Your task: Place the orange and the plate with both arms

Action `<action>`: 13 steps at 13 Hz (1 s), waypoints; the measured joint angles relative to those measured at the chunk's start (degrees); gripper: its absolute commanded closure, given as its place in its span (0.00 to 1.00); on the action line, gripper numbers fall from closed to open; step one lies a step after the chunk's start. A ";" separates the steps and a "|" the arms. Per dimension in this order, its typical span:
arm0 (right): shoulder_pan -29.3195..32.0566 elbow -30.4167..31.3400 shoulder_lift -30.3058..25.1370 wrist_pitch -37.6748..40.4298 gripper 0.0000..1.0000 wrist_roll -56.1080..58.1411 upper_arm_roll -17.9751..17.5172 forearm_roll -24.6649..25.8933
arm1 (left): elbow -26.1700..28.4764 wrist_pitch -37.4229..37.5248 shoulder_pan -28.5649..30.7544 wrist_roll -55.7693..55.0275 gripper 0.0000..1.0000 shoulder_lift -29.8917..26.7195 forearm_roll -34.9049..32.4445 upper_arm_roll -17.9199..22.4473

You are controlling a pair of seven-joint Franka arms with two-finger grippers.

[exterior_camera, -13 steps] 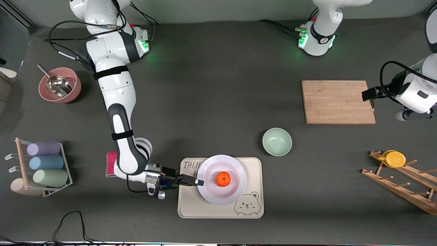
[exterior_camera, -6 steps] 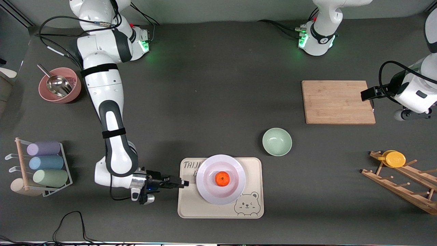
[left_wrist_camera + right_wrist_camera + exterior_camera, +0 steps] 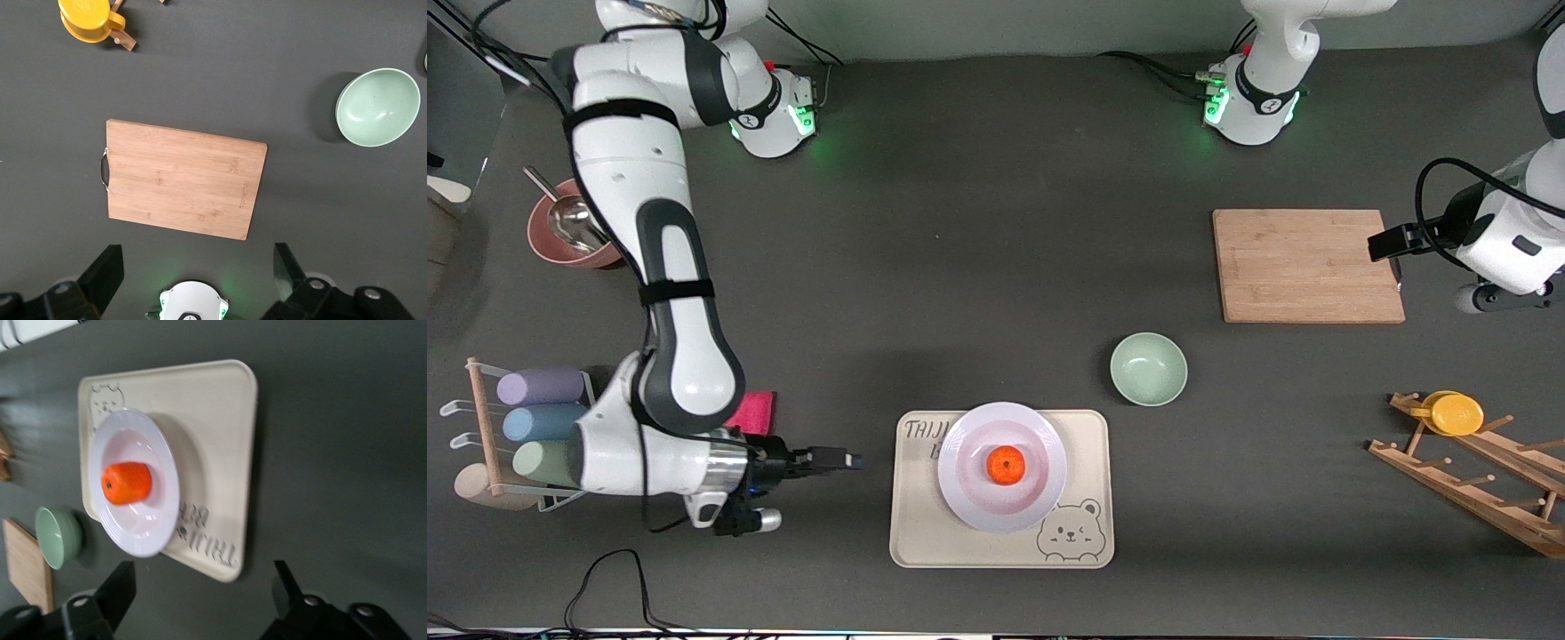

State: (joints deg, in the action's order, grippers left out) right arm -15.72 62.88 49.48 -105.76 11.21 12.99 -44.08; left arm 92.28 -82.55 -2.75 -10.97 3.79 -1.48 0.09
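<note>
Sitting in the middle of the plate (image 3: 1002, 467), the orange (image 3: 1006, 464) is resting while the plate is lying on the tray (image 3: 925, 538). Rising and drawing away well above the bare surface (image 3: 978, 267) beside the tray, toward the right arm's end, the right pincer (image 3: 843, 460) is pointing at the plate, spread and holding nothing. Waiting over the board (image 3: 180, 179), the left pincer (image 3: 198, 273) is also spread. Nearby, the green bowl (image 3: 1148, 368) is sitting empty. Judging by this, the placing is looking finished.

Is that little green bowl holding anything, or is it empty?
Empty. The green bowl stands upright on the table, and both the front and left wrist views show only its smooth bare inside.
</note>
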 measured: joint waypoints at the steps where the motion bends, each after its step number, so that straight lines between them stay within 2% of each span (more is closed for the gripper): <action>1: 0.59 1.74 -3.45 2.81 0.00 -1.75 0.09 3.55 | 0.02 0.05 0.00 0.00 0.00 0.07 0.00 -0.02; 5: 2.70 14.62 -20.57 7.60 0.00 -5.32 0.26 19.14 | 0.06 0.07 -0.01 0.00 0.00 0.54 0.00 -0.07; 7: 3.38 17.58 -28.13 11.46 0.00 -7.41 0.20 28.61 | 0.04 0.02 -0.05 -0.03 0.00 0.78 0.01 -0.13; 8: 3.67 18.40 -31.27 12.96 0.00 -8.09 0.17 31.64 | 0.01 -0.10 -0.07 -0.03 0.00 0.79 0.03 -0.17; 11: 5.63 20.34 -37.91 16.42 0.00 -8.39 -0.20 37.20 | -0.52 -0.30 -0.09 -0.14 0.00 0.75 0.57 -0.27; 13: 7.98 22.63 -41.60 16.73 0.00 -8.43 -1.68 39.01 | -0.51 -0.30 -0.09 -1.25 0.00 0.20 1.18 -0.24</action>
State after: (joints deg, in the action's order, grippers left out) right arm -7.74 85.52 7.88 -89.03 2.78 11.30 -5.07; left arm 91.76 -82.85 -2.84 -12.21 3.99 -0.31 -0.15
